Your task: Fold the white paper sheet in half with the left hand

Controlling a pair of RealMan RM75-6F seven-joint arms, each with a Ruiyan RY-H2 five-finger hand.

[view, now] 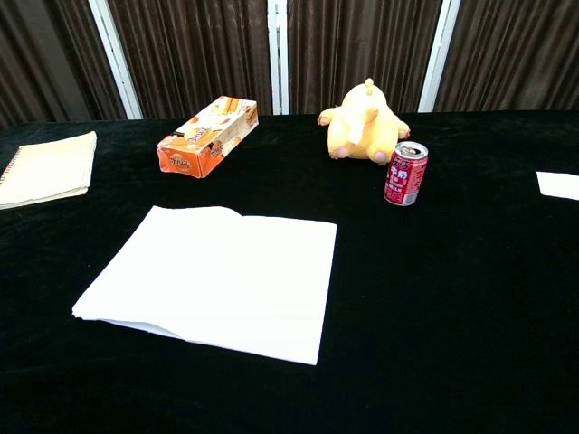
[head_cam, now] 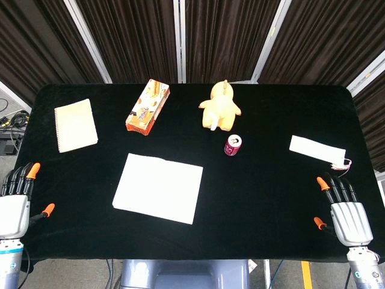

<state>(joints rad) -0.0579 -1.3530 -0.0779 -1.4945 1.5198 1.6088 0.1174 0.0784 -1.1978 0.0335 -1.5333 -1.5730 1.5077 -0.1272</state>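
Two hands: we see left hand (head_cam: pixel 15 208) and right hand (head_cam: pixel 343 211) empty, fingers spread.
Sheet: white paper sheet (head_cam: pixel 159 187) flat, table centre-front.
Relation: sheet right of left fingers, apart; left hand nearer.
Long axis: left-right.

Box (view: pixel 207 136) and can (view: pixel 405 174) print unreadable, seemingly.

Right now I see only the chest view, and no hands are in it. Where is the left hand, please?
Observer: The left hand is at the near left table edge, left of the white paper sheet, not touching it.
Operator: Does it hold something?
Observer: No, it holds nothing and its fingers are apart.
Operator: And the right hand?
Observer: The right hand is at the near right edge, also holding nothing, just in front of a white folded paper.
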